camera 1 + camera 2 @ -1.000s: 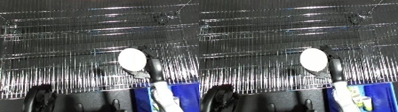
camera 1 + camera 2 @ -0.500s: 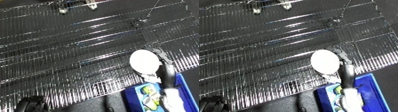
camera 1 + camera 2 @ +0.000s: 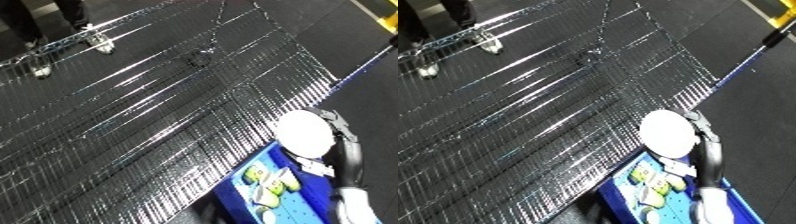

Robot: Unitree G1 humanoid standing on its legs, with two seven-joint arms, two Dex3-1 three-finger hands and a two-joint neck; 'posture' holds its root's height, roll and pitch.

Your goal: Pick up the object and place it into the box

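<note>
White disc-shaped object (image 3: 304, 134), round and flat-faced, held up at lower right of both eye views, its pale face turned toward the camera. Right hand (image 3: 339, 145) carries it: black fingers (image 3: 335, 120) curl round the disc's right rim from top to lower edge, pinching it; white forearm (image 3: 357, 202) runs down to the bottom edge. Disc sits above the near end of the blue bin (image 3: 620, 186), overlapping the bin's upper rim and the edge of the wire mesh surface (image 3: 160, 115); whether it touches either, cannot tell.

Blue bin at bottom right, tilted in the view, already holding several pale green and white items (image 3: 266, 184) too blurred to name.

Wire mesh surface fills the left and centre, shiny metal grid running diagonally from upper right to lower left. Dark floor (image 3: 753, 85) beyond it at right, with a thin blue line (image 3: 740, 67) and a yellow stripe at the top right corner. Left hand not visible in either view.
</note>
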